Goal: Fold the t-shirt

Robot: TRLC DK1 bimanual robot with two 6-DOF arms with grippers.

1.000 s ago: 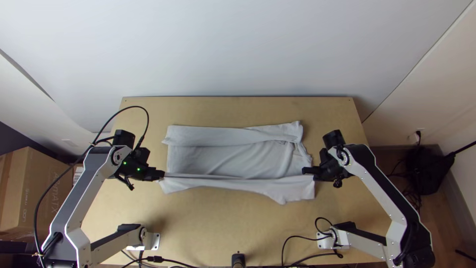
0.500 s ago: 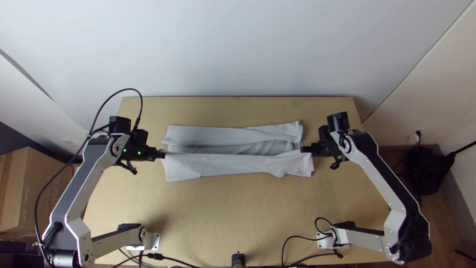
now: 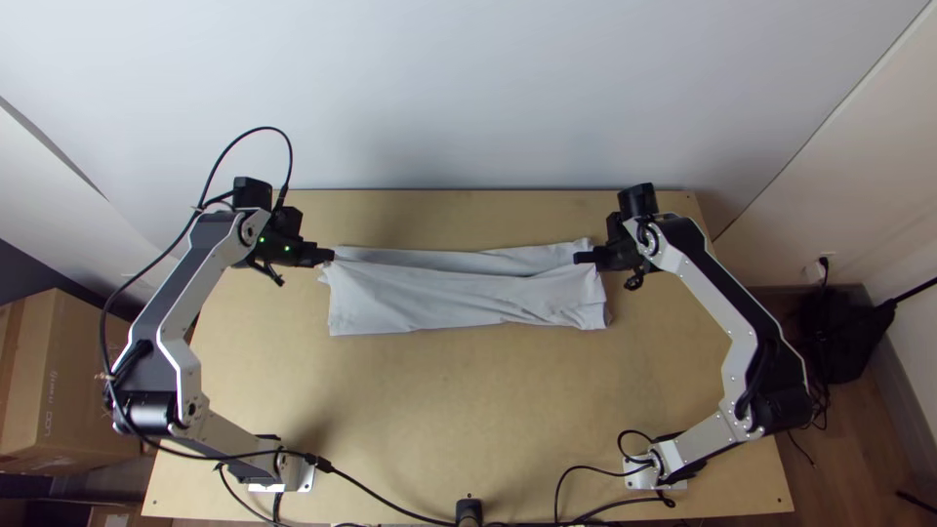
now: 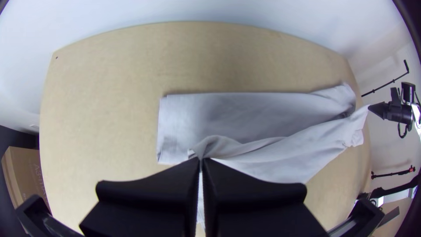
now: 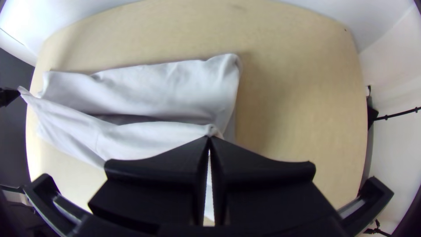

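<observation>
Work over the light wooden table (image 3: 468,420), on the pale grey t-shirt (image 3: 459,303) lying crosswise as a long, narrow bundle in the table's far half. Judge the step as laying the near flap (image 5: 127,138) over the far band (image 3: 517,259), lengthwise and in one piece; match the free edge to the band's outer fold along the whole run, not merely at the ends. Move left gripper (image 3: 332,256) and right gripper (image 3: 578,258) as a pair, each with jaws pressed together on cloth, at opposite ends of the flap. Hold the span just taut (too hard a pull could drag the whole bundle or slip a corner free; with too little, expect a sag in the middle). Lower both ends at the same pace, low and slow, to press air out rather than trap it. Mind the pinched left corner (image 4: 204,147), gathered into a small twist, and the pinched right corner (image 5: 212,130), puckered likewise: settle each flat on the band first, then part the fingers slightly and draw out sideways, away from the cloth, to avoid lifting the edge.
</observation>
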